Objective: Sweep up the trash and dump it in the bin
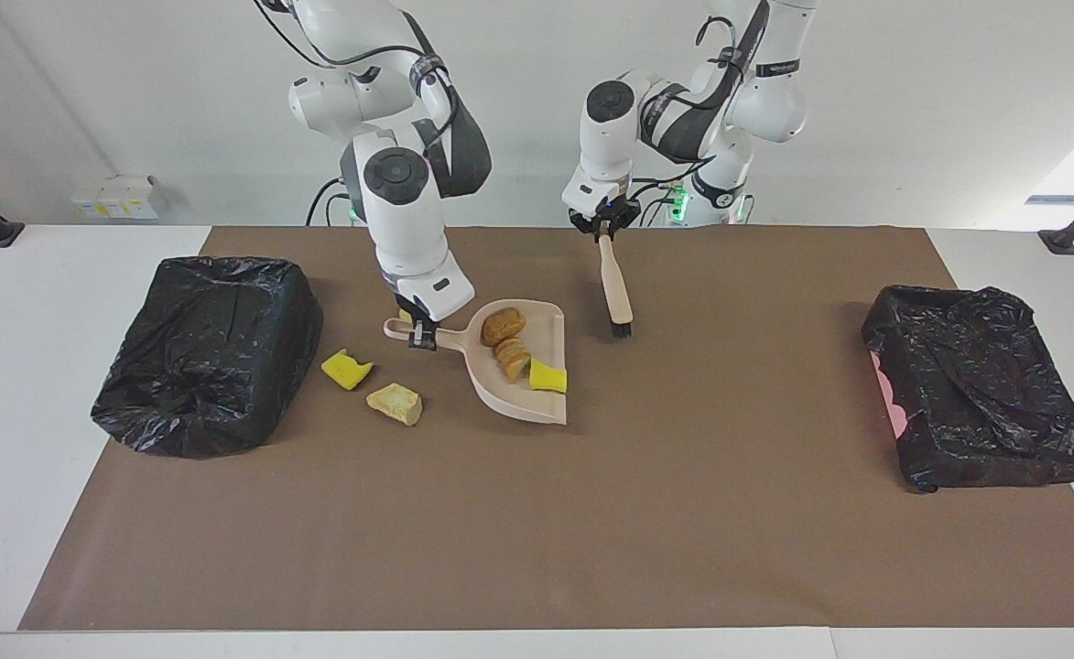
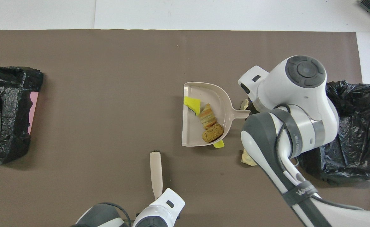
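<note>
Right gripper (image 1: 422, 337) clamps the dustpan (image 1: 537, 403) handle; three trash pieces (image 1: 511, 355) lie in its pan. Left gripper (image 1: 603, 231) grips the brush (image 1: 615, 291), bristles hanging below.

Trash (image 1: 518, 355) in dustpan (image 1: 550, 407), some outside

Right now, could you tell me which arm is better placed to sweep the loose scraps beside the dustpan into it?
The left arm: its gripper holds the brush roughly level by the dustpan. The right gripper is clamped on the dustpan's handle, beside the loose yellow sponge piece and tan lump.
</note>
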